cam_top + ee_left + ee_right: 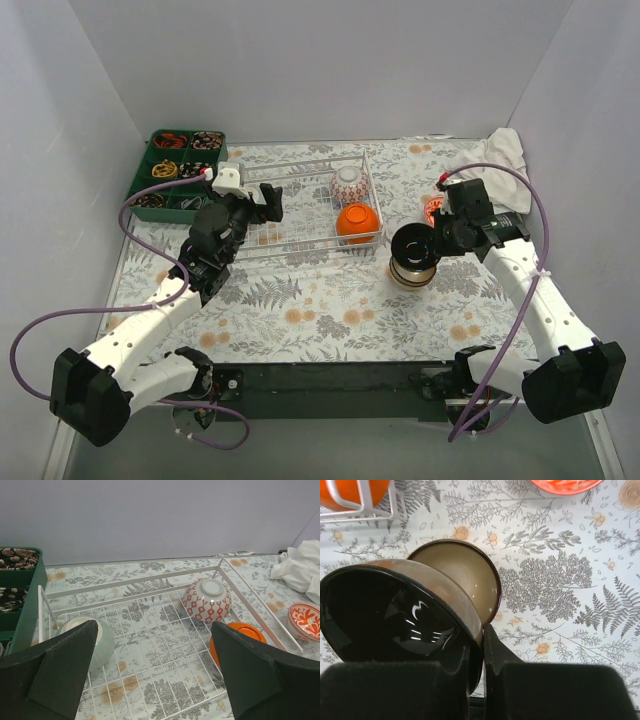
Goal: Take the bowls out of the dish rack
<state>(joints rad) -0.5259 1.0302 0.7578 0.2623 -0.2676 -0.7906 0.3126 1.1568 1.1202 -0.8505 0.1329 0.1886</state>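
Right tool (479,656) is pinching the rim of the dark brown bowl (395,615), one finger inside, one outside. The bowl hangs tilted over a tan bowl (470,575) that sits on the surface (320,300), just right of the rack (300,225). Whether the two touch, I can't tell. Just beyond them a red-lined bowl (434,208) rests upright on the surface, outside the rack. On the other side, the left tool (160,680) hovers over the rack's grid floor, fingers spread wide, gripping nothing. A pale green bowl (102,642) sits in the rack under one finger. Ahead is an overturned white bowl with red diamonds (206,600), and beside the other finger is the orange bowl (240,629).
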